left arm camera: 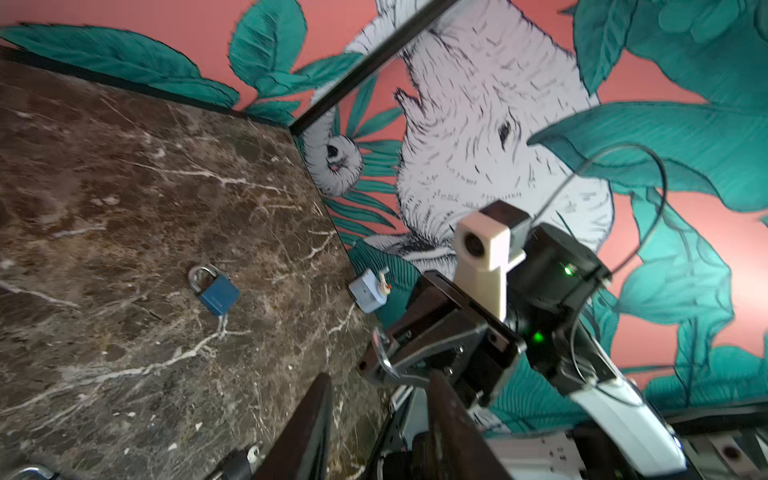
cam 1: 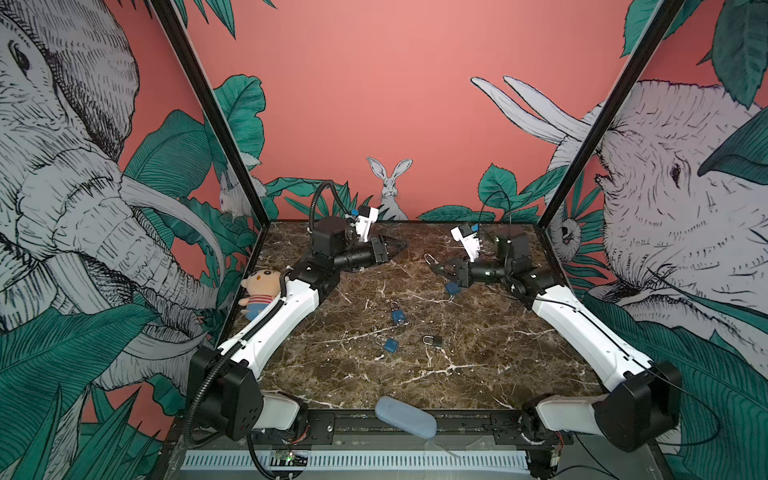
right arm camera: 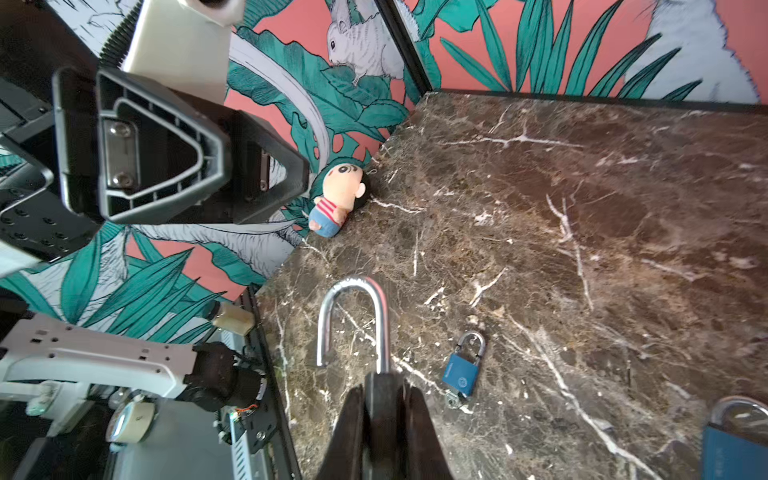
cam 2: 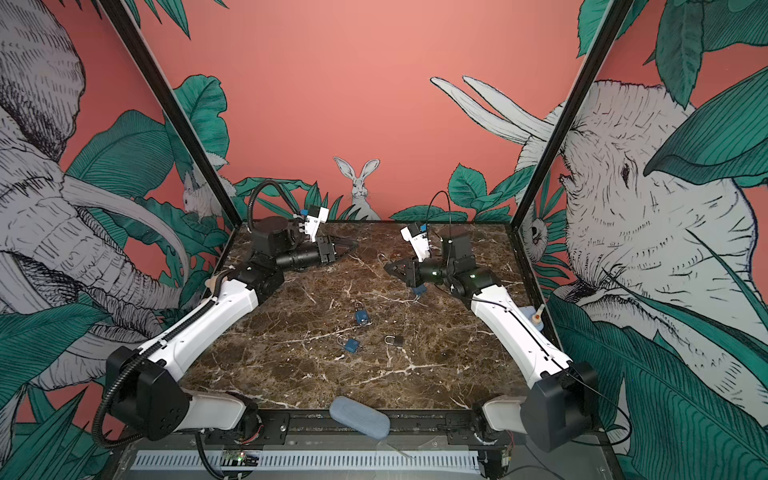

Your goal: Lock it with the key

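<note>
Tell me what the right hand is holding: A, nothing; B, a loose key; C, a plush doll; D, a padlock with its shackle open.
D: in the right wrist view the right hand is shut on a padlock whose shackle has one leg free of the body.

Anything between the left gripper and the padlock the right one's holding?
Nothing visible. The left gripper, open, faces the padlock clamped in the right gripper across bare table, with only air in the gap. The loose padlocks lie nearer the front, off that line.
</note>
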